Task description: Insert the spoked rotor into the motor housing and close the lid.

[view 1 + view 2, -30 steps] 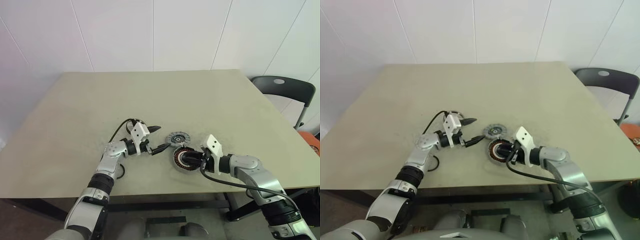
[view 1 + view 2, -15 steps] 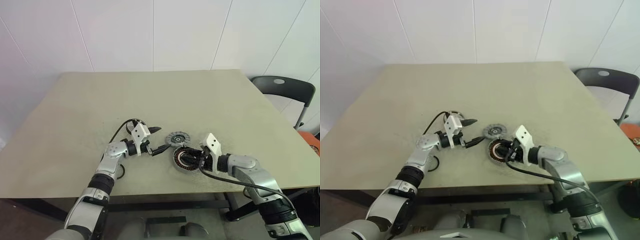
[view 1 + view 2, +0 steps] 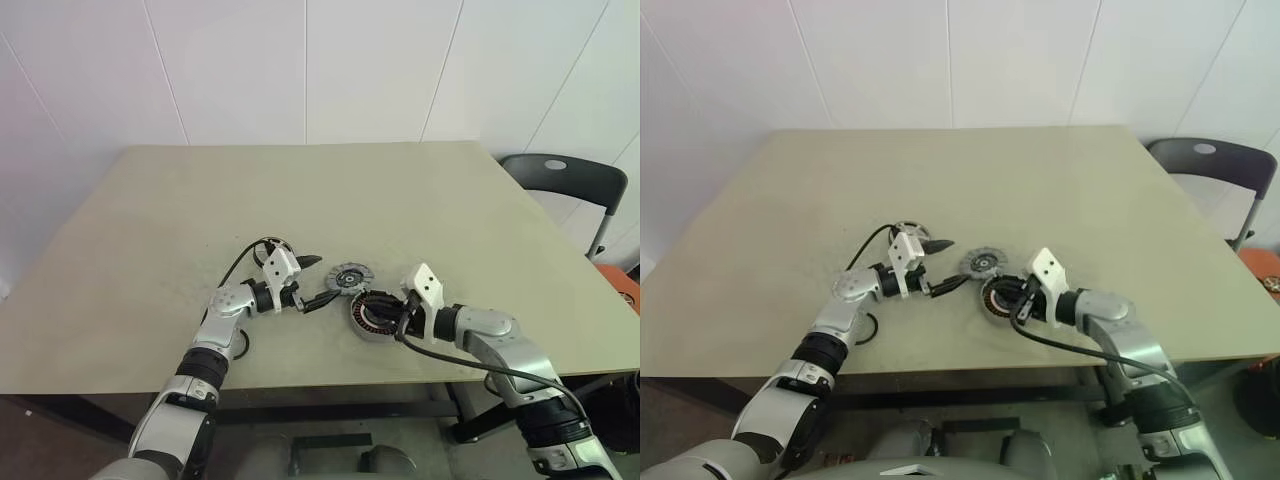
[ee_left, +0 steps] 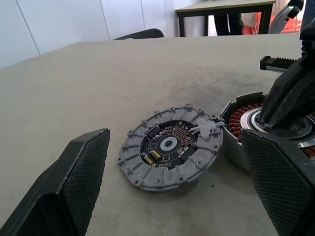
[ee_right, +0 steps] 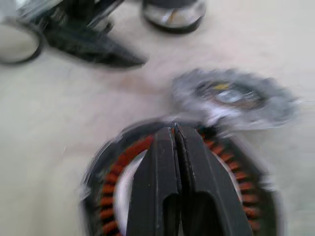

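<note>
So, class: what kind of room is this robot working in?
Probably a plain lab or office workroom: a bare beige table, white panelled walls, a black chair beside the table, and another table across the room.

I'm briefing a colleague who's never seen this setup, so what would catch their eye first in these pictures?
Probably the motor housing with its copper-orange coil ring near the table's front edge, with the shut right gripper over its centre. Next, the grey lid lying flat beside it, directly ahead of the wide-open left gripper.
</note>
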Controlling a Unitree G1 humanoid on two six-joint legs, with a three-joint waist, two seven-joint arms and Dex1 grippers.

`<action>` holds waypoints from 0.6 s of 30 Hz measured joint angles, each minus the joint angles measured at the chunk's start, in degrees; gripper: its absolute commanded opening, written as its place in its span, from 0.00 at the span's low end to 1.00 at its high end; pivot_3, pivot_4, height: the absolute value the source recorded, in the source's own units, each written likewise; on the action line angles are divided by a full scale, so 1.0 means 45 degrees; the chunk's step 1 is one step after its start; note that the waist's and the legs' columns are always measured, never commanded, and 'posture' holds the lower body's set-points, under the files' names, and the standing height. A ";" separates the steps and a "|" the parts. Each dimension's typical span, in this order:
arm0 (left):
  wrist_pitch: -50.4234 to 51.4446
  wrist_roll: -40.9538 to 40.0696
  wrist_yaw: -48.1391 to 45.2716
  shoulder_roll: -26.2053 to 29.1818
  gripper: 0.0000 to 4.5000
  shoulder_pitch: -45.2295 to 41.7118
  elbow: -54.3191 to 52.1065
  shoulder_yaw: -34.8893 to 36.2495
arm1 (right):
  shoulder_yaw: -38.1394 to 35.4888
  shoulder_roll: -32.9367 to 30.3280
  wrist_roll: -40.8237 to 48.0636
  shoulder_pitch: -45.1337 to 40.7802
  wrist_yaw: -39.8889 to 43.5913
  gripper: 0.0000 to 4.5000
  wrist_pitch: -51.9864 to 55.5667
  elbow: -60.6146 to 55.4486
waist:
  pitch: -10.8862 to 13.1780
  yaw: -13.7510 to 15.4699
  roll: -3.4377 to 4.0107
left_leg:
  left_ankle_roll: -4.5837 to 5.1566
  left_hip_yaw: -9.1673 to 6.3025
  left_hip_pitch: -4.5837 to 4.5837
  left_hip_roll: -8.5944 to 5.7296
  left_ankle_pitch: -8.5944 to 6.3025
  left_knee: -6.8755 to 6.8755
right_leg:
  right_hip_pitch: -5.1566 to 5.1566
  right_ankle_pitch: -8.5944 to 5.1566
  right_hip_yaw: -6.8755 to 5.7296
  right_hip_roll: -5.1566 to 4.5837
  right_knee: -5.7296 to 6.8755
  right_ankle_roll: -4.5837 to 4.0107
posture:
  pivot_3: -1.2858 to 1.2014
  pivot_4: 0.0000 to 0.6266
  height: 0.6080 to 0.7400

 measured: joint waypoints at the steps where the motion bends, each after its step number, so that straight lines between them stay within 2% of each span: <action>1: 0.0000 0.0002 -0.0011 -0.0002 1.00 0.0000 0.0000 -0.0008 | -0.0176 0.0026 0.0013 -0.0098 -0.0124 0.00 -0.0004 0.0102 | 0.0000 0.0000 0.0000 | 0.0000 0.0000 0.0000 0.0001 0.0000 0.0000 | 0.0000 0.0000 0.0000 0.0000 0.0000 0.0000 | 0.52 0.00 1.00; 4: 0.0000 0.0004 -0.0027 0.0009 1.00 0.0000 0.0000 -0.0016 | -0.0521 0.0084 0.0203 -0.0153 -0.0162 0.00 0.0039 0.0125 | 0.0000 0.0011 0.0000 | 0.0001 -0.0001 -0.0006 0.0001 -0.0001 -0.0007 | -0.0008 0.0000 0.0000 -0.0001 -0.0004 0.0000 | 0.52 0.00 1.00; 18: 0.0000 0.0026 -0.0038 0.0021 1.00 -0.0001 0.0009 -0.0137 | -0.0237 -0.0326 0.0129 0.0362 0.0584 0.00 0.0278 0.0050 | 0.0001 0.0010 0.0002 | 0.0007 -0.0001 -0.0012 0.0000 -0.0004 -0.0009 | -0.0013 -0.0001 0.0000 -0.0004 -0.0008 -0.0001 | 0.52 0.00 1.00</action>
